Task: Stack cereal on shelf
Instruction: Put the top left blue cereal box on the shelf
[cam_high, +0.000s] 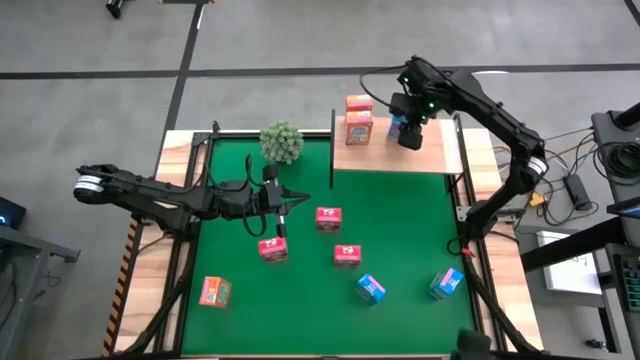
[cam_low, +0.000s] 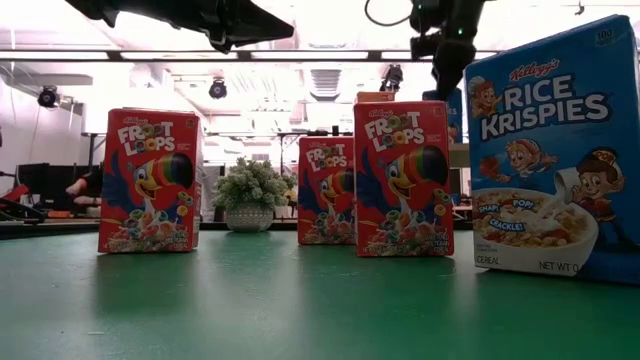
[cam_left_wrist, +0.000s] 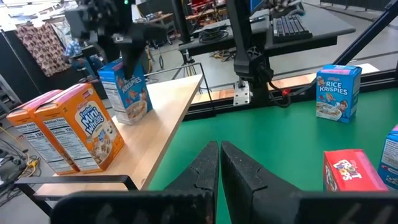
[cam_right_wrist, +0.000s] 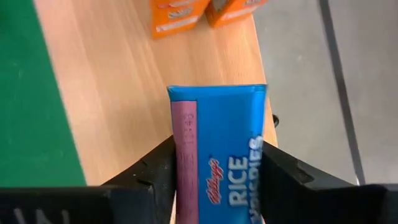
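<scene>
Right gripper (cam_high: 409, 128) stood over the far part of the shelf (cam_high: 440, 155), its two fingers (cam_right_wrist: 152, 171) set against opposite sides of a blue cereal box (cam_right_wrist: 217, 155) that rested upright on the wooden board. Whether the fingers pinched the box or merely flanked it could not be told. Two orange cereal boxes (cam_high: 358, 118) stood close together on the same board, just beside the blue one; in the left wrist view they appeared side by side (cam_left_wrist: 68, 134) with the blue box (cam_left_wrist: 127, 90) behind them.

Left gripper (cam_high: 292, 198) hung above the green mat (cam_high: 400, 230) near the middle of the tabletop, fingers (cam_left_wrist: 199, 171) pressed together and holding nothing.

On the mat lay three red cereal boxes: one (cam_high: 327, 217) near the centre, one (cam_high: 272, 249) close below the left gripper, and one (cam_high: 347, 256) toward the near side. Two blue boxes (cam_high: 370, 289) (cam_high: 446, 283) sat nearer the front edge, apart from each other, and a third orange box (cam_high: 214, 291) lay at the near left corner. A round green plant (cam_high: 282, 141) stood at the far edge of the mat, beside the shelf.
</scene>
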